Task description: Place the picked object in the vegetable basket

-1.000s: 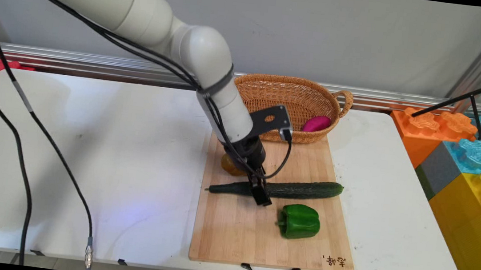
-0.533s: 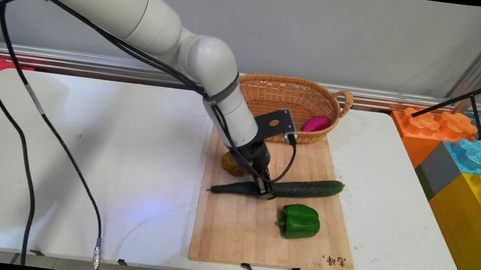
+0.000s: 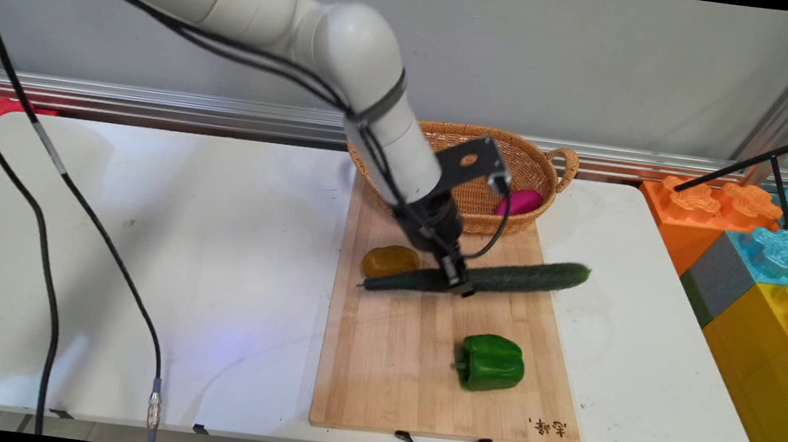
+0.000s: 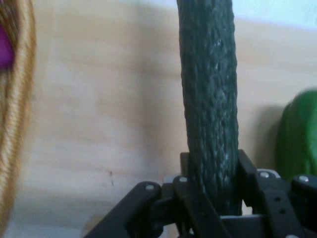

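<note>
My gripper (image 3: 457,282) is shut on a long dark green cucumber (image 3: 505,277), holding it near its middle, lifted above the wooden cutting board (image 3: 393,367). In the hand view the cucumber (image 4: 210,99) runs straight up between my fingers (image 4: 247,173). A green bell pepper (image 3: 490,363) lies on the board below the cucumber, and shows as a green edge (image 4: 299,134) in the hand view. An orange-brown piece of food (image 3: 390,260) lies on the board just behind the cucumber's left end.
A wicker basket (image 3: 539,164) stands at the board's far end with a magenta object (image 3: 519,202) inside; its rim (image 4: 17,124) shows in the hand view. Large coloured blocks (image 3: 765,245) stand to the table's right. Black cables (image 3: 49,229) hang at left.
The gripper closed round the cucumber on the board, then rose and moved toward the basket with it. The orange-brown piece is now uncovered.
</note>
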Available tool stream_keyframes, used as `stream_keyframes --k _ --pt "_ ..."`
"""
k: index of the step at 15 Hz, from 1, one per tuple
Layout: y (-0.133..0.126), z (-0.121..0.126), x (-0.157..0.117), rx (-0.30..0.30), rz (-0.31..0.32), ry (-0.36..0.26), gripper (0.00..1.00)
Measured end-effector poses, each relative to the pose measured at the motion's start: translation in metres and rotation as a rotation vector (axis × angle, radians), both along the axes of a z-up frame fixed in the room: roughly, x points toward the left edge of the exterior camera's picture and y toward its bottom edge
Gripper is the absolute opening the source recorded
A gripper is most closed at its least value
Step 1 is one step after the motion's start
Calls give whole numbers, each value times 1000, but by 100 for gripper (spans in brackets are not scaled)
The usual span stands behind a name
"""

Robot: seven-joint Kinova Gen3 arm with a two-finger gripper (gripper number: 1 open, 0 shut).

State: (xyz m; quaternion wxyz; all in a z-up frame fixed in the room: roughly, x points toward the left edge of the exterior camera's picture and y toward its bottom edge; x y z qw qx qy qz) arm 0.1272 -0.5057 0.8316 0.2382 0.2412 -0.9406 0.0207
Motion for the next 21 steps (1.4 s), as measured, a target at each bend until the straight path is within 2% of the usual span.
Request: stream_keyframes --k 4,6,9,11,14,17,21 --pt "-15 31 -10 -37 31 47 0" --pt "-34 50 -9 -95 64 61 0" --pt "-57 62 2 -164 101 49 0" --pt "-79 65 17 -225 131 20 0" --pt "-108 55 39 -294 157 -30 0" --pt "-128 37 54 -332 179 -58 0" --pt "-149 -1 65 -321 243 -58 0"
